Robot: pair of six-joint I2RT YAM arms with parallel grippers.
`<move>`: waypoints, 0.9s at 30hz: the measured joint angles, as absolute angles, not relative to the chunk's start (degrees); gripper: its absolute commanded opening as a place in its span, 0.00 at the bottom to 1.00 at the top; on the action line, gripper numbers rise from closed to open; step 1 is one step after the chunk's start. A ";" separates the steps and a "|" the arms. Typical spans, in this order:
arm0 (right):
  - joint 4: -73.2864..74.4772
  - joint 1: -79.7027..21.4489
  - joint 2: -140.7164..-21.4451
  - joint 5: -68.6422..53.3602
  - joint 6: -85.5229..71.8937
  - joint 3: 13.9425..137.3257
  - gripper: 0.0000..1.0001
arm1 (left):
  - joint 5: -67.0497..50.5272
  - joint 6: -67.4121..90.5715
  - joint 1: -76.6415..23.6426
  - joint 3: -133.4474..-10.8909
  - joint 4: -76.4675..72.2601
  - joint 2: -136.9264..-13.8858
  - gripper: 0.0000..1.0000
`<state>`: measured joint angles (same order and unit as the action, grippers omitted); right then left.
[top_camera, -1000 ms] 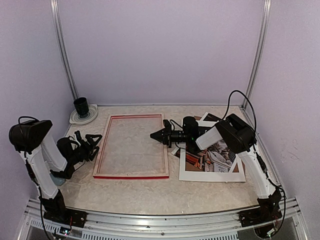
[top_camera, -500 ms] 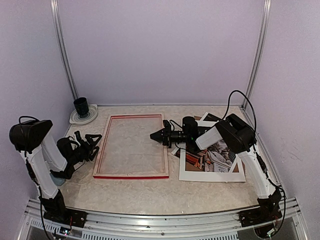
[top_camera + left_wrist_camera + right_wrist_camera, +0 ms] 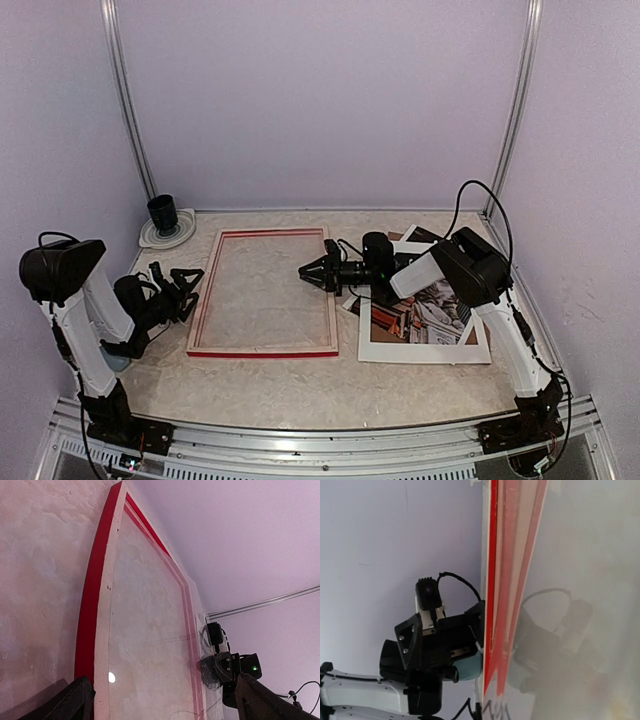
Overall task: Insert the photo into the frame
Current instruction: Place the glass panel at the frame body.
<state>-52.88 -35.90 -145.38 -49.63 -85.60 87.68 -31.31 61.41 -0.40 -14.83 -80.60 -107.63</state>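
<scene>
Right gripper lies across the right edge of the frame.

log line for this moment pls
frame: lying flat | photo: outside it, to its right | left gripper: open, beside frame | right gripper: at frame's right rail

No text, label, brand, number or sign can be read in any view. The photo shows stacked books, but anything on them is too small to read.
</scene>
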 measured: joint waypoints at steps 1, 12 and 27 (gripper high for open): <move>-52.75 -35.90 -145.38 -49.63 -85.27 87.74 0.14 | -31.31 61.45 -0.40 -14.83 -80.60 -107.63 0.99; -51.40 -35.90 -145.38 -49.23 -83.35 88.92 0.01 | -31.29 61.52 -0.38 -14.83 -80.62 -107.63 0.99; -50.59 -35.90 -145.27 -48.88 -81.80 89.27 0.00 | -31.27 61.54 -0.34 -14.83 -80.86 -107.79 0.99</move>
